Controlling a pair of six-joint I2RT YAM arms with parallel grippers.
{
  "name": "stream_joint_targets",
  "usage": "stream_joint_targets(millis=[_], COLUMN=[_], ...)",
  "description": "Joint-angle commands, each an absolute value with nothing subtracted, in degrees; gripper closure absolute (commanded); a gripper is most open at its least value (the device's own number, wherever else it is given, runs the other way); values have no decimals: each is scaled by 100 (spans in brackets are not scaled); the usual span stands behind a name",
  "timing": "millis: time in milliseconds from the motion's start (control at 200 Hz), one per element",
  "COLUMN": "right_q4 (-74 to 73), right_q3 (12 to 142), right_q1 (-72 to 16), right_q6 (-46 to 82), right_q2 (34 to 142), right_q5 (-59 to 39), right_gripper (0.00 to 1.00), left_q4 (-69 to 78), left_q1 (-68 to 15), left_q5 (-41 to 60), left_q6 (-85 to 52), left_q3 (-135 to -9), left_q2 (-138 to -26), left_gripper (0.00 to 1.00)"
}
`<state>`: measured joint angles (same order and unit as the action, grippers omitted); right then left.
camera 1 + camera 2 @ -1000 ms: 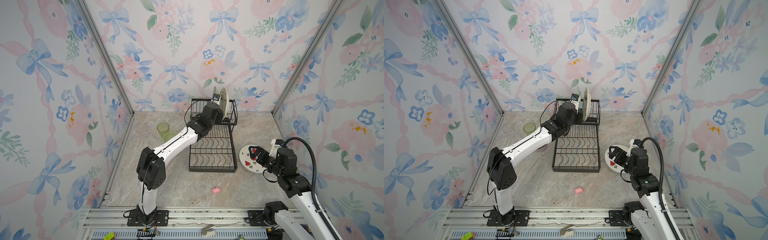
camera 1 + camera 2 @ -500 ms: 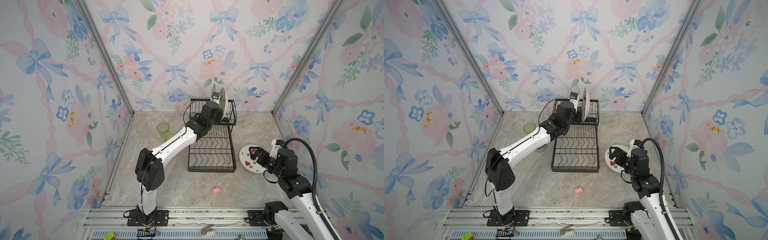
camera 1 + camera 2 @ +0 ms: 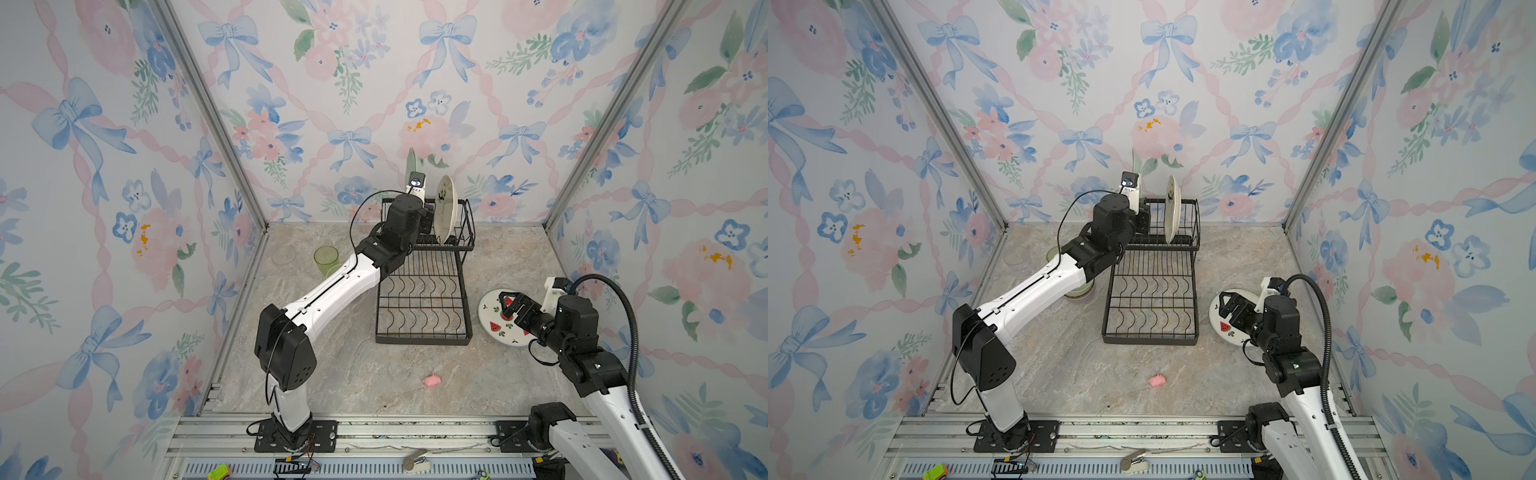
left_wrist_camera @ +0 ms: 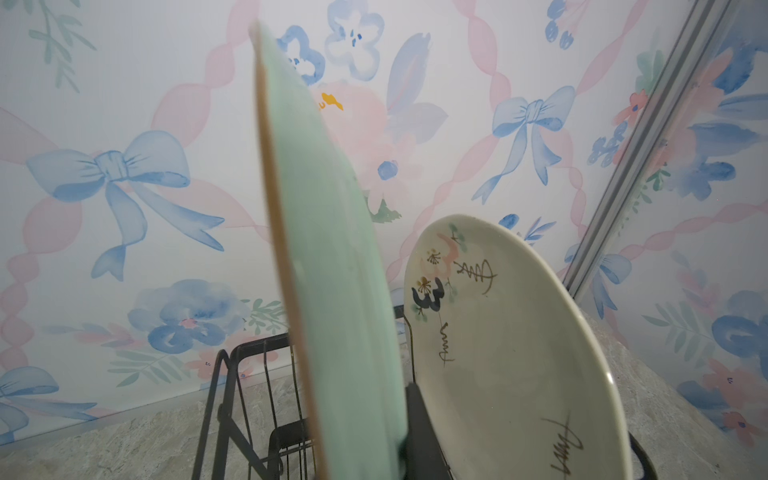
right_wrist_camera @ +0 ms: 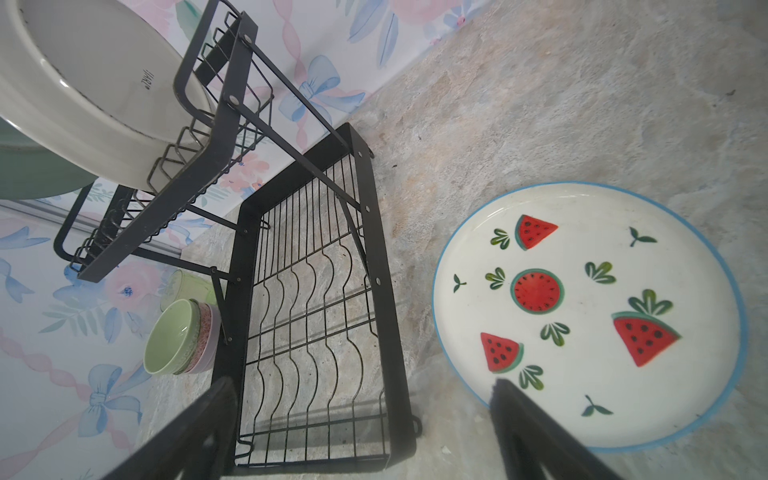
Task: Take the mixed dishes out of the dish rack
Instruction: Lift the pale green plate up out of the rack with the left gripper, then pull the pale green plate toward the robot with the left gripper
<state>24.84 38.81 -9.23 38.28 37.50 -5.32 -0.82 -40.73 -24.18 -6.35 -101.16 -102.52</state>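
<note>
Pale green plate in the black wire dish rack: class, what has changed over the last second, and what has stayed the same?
The left gripper, shut on the pale green ceramic plate, has raised it up and leftward in the upper tier of the black wire dish rack. Unchanged: the cream plate with dark drawings beside it, and the open right gripper above the white watermelon-print plate.

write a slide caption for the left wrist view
Left gripper pinching the upright pale green plate, beside the cream plate standing in the dish rack.

The left arm (image 3: 1038, 291) hides its fingers and most of the bowls (image 3: 1079, 294) in a top view; the green plate (image 4: 332, 270) looks blurred, its bottom cut off.
</note>
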Motion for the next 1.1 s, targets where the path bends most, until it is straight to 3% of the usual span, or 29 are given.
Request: stream_joint_targets(millis=[0,625,1095], right_q4=[2584,2570,2540], right_q3=[4077,4271,4427], right_q1=[-985,-984,-1020], right_q6=[3748,3741,3811], right_q2=[3727,3765,3755], right_q5=[-456,-685,-894], right_gripper=[3,3,3], left_q4=[853,1232,1351], left_q1=[-4095,-4550,-5384], left_q5=[-2341,-2496,-2519], left_q6=[-461,-312,144], left_q3=[-10150,-8721,-7376], left_q2=[-9707,-8285,-7057], left_gripper=[100,100,100])
